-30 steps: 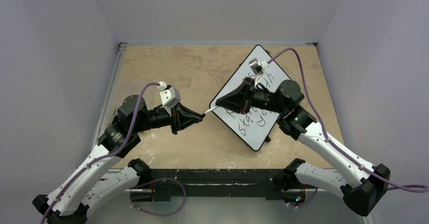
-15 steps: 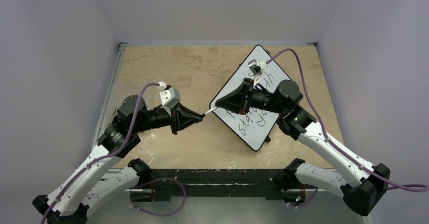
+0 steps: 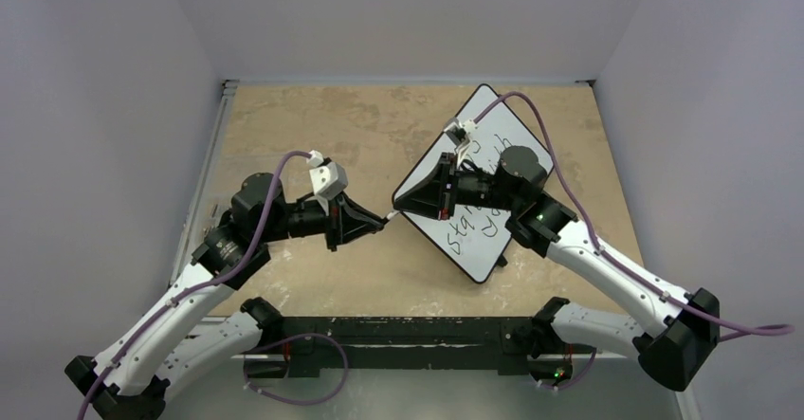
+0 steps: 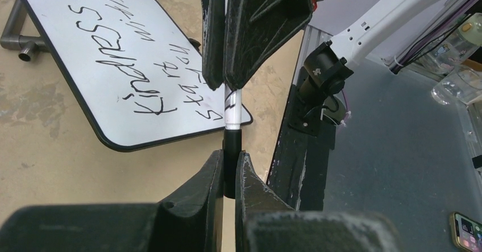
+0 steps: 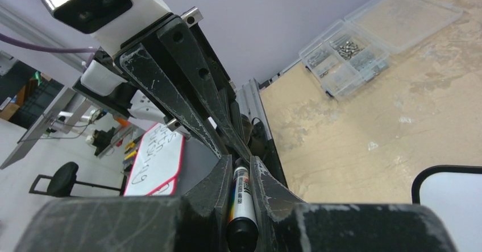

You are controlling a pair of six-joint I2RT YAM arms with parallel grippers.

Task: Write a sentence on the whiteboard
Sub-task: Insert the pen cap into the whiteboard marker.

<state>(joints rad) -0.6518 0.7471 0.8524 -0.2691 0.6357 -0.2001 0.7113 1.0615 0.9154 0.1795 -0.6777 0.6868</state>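
1. Clamping a short black marker cap [image 4: 230, 145], the left gripper [image 4: 229, 156] has its fingers together on it, over mid-bench.
2. Right gripper [image 4: 225, 85] is pinched on the white-barrelled marker [image 4: 232, 108], nose to nose with the left. The barrel end already sits in the cap.
3. Change over the last second: both arms closed in, so less white barrel shows between them. Reads as recapping; can't tell if it's fully home.
4. Glossy white rectangular whiteboard with a thin black rim [image 3: 474, 254] sits skewed on the right half of the tan mottled bench [image 3: 322, 126], with one corner near the far edge.
5. Black handwritten sentence [image 4: 122, 70] reads "Kindness start with" plus a word I can't make out. Writing looks done or close.
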